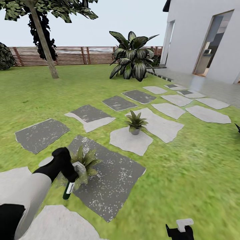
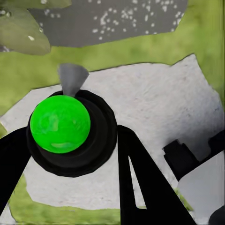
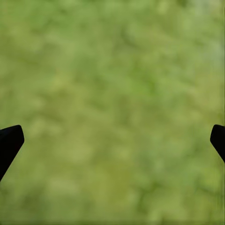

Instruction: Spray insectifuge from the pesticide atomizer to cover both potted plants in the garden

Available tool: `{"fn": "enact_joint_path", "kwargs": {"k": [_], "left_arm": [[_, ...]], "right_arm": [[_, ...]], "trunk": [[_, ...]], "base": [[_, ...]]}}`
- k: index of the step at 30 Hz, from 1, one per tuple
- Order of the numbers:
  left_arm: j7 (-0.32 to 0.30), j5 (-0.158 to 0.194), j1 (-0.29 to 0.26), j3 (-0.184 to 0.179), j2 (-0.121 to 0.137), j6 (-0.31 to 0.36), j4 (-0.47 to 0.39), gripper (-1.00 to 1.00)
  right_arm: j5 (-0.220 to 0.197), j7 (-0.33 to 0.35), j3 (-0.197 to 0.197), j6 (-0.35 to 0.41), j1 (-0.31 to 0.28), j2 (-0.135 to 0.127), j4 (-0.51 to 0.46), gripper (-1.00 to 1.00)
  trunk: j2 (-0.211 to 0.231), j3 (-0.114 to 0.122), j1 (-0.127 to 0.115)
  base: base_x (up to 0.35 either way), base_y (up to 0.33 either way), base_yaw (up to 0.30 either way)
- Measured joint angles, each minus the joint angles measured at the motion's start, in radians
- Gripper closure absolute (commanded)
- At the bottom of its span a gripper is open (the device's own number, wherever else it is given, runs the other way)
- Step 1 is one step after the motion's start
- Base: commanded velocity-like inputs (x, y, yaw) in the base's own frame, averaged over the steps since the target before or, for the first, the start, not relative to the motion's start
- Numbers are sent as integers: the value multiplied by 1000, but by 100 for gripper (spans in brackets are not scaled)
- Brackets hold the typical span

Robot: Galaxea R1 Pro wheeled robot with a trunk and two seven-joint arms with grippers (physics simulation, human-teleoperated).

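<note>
My left gripper [image 1: 70, 174] is shut on the pesticide atomizer [image 1: 68, 190], a slim dark bottle hanging downward with its green spray head [image 1: 79, 167] close to the near potted plant [image 1: 87, 161]. That plant stands on a dark speckled stepping stone [image 1: 113, 180]. In the left wrist view the atomizer [image 2: 61, 124] shows end-on as a green disc in a black ring between my black fingers [image 2: 140, 178], with a leaf [image 2: 23, 30] beyond. The second potted plant [image 1: 136, 122] sits farther off on a pale stone. My right gripper [image 3: 112, 140] hangs open over grass.
Grey stepping stones [image 1: 40, 135] run across the lawn toward a white house [image 1: 200, 36] at the right. A big dark striped-leaf bush [image 1: 132, 56], a tree trunk [image 1: 45, 43] and a brown slatted fence [image 1: 70, 55] stand at the back.
</note>
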Motion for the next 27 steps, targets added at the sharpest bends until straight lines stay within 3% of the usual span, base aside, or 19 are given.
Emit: {"fn": "enact_joint_path", "kwargs": {"k": [4, 7, 8, 17, 21, 27], "left_arm": [[-132, -136, -56, -6, 6, -2, -1, 100], [-191, -180, -96, -6, 9, -7, -1, 100], [-216, -221, -125, -6, 9, -10, 5, 100], [-217, -424, -156, -6, 7, -17, 3, 100], [-217, -441, -159, -6, 5, -19, 1, 100], [-217, -438, -160, -6, -8, -18, 1, 100]], "right_arm": [[0, 0, 0, 0, 0, -1, 0, -100], [0, 0, 0, 0, 0, -1, 0, -100], [0, 0, 0, 0, 0, -1, 0, -100], [0, 0, 0, 0, 0, -3, 0, -100], [0, 0, 0, 0, 0, -3, 0, -100], [0, 0, 0, 0, 0, -2, 0, -100]], "trunk": [[0, 0, 0], [0, 0, 0], [0, 0, 0], [0, 0, 0], [0, 0, 0], [0, 0, -1]], "base": [[0, 0, 0], [0, 0, 0], [0, 0, 0], [10, 0, 0], [255, 0, 0], [332, 0, 0]]}}
